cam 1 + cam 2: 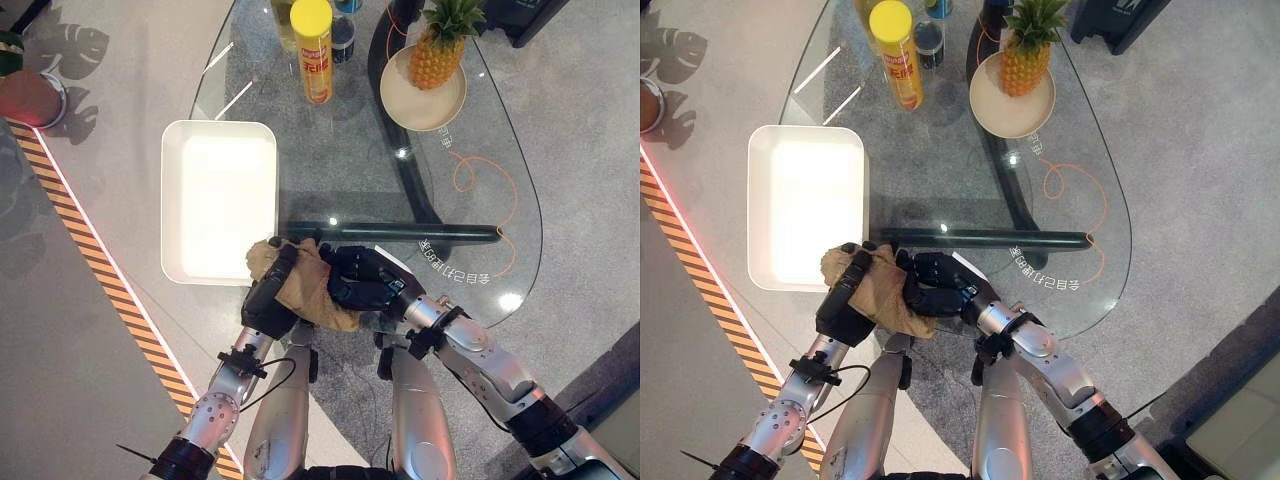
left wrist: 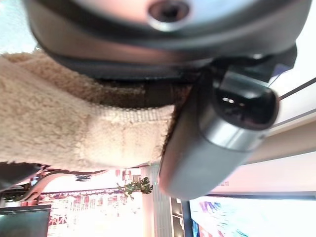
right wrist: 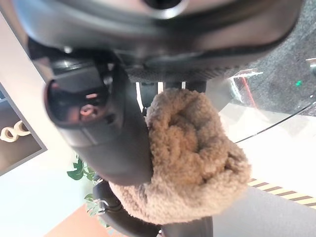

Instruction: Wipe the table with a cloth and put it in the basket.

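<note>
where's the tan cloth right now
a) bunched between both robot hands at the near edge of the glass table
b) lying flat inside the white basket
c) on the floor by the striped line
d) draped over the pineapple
a: the tan cloth is bunched between the left hand and the right hand, the right closed on it and the left still open, at the near edge of the glass table, just short of the white basket.
</note>
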